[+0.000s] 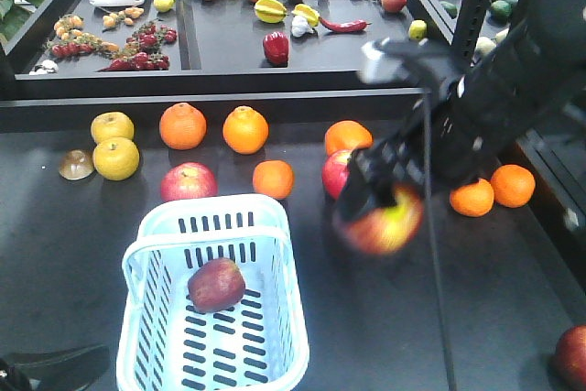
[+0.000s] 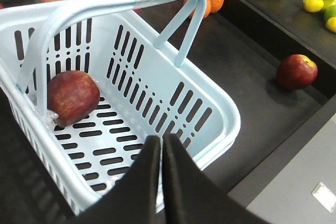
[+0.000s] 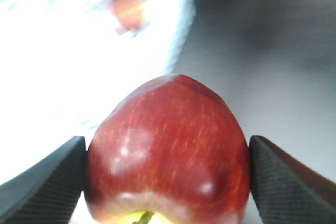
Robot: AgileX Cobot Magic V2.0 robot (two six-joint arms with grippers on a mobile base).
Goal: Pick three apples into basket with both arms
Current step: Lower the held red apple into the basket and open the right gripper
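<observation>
The pale blue basket (image 1: 274,226) stands at the front left of the table, with one dark red apple (image 1: 217,285) lying in it. My right gripper (image 3: 168,184) is shut on a second apple (image 3: 168,145), stem end toward the camera. In the front view that apple (image 1: 383,223) hangs blurred above the table, right of the basket, under the right gripper (image 1: 371,200). A third dark apple (image 1: 572,354) lies at the front right corner. My left gripper (image 2: 161,140) is shut and empty, beside the basket's near left corner; the basket's apple (image 2: 72,97) lies to its right.
Oranges (image 1: 245,129), yellow pears (image 1: 115,158) and brighter red apples (image 1: 188,182) lie on the table behind the basket. More oranges (image 1: 512,185) sit at the right. A raised shelf (image 1: 229,84) with mixed fruit runs along the back.
</observation>
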